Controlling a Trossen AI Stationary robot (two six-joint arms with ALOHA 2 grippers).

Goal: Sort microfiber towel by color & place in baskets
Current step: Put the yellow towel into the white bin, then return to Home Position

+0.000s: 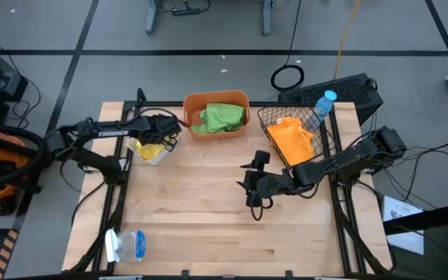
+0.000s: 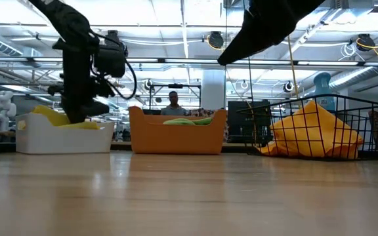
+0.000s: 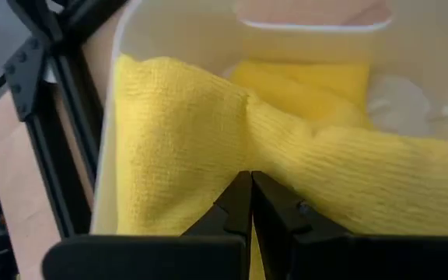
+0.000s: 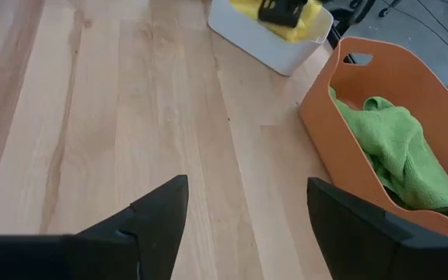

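left gripper (image 3: 250,194), fingers closed on the yellow towel (image 3: 208,148), sits inside the white tub (image 1: 148,152) at 10 o'clock; lift straight up. right gripper (image 4: 243,210) waits open mid-table.

clear bottle (image 1: 324,103) – blue cap, plastic packet (image 1: 127,244), person (image 2: 173,103)

You see a light wooden table (image 1: 208,210) standing on a grey floor (image 1: 208,31) that is marked with dark lines. Behind the table, the room is a large hall with a ceiling of bright lamps (image 2: 186,26) and pipes. A person (image 2: 173,101) sits far behind.
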